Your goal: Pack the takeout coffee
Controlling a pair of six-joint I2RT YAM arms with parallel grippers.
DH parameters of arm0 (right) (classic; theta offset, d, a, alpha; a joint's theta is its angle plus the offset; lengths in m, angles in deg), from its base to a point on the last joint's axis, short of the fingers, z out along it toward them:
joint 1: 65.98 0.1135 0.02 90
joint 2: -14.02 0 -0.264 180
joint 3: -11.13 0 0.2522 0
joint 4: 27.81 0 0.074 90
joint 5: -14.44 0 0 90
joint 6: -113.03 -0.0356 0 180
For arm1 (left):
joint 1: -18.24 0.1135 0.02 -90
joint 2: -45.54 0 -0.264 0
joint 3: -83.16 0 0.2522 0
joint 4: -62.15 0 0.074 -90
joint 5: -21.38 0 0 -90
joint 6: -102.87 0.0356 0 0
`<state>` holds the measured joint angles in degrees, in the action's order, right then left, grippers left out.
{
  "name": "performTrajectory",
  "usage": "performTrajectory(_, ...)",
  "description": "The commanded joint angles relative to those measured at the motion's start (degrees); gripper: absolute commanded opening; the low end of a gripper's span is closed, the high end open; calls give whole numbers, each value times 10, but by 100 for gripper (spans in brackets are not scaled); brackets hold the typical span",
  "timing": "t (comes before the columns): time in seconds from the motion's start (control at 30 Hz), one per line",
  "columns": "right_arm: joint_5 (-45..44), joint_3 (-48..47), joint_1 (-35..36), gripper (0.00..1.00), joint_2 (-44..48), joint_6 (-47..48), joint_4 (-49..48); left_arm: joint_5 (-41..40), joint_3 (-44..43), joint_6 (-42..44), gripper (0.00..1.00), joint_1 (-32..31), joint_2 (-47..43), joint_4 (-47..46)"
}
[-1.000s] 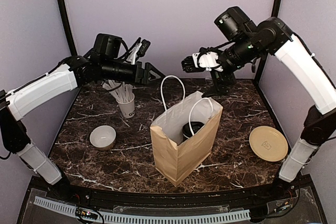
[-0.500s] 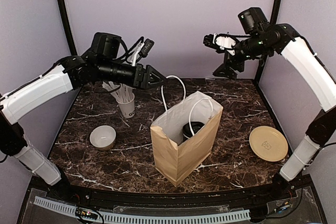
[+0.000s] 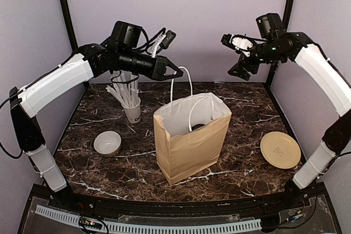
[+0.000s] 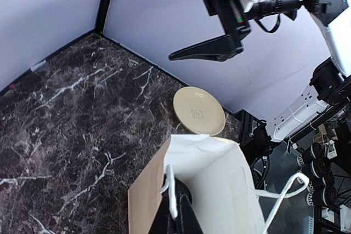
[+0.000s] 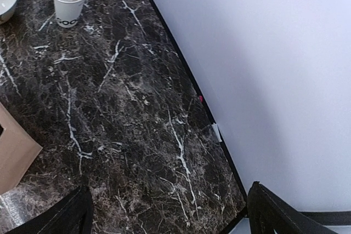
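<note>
Left hand [image 3: 176, 73] pinches shut on the white handle [image 4: 169, 186] of the brown paper bag [image 3: 189, 149], which stands upright on the table [image 3: 109, 171]. The takeout coffee [image 3: 198, 127] sits inside the bag, so packing looks done. Right hand [image 3: 237, 57] hovers high, spread and empty.

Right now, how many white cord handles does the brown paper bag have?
2: one white cord handle rises from the brown paper bag's far edge; the other arcs over its mouth.
</note>
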<state>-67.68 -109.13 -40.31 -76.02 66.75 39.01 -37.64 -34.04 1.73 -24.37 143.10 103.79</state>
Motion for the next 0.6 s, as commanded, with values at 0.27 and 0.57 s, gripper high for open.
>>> performTrajectory(0.27,14,77,-40,99,8,-32,-82,95,34,49,0,-47,-33,8)
performTrajectory(0.57,30,84,-40,99,-7,-34,-73,115,112,35,0,-129,-85,-30)
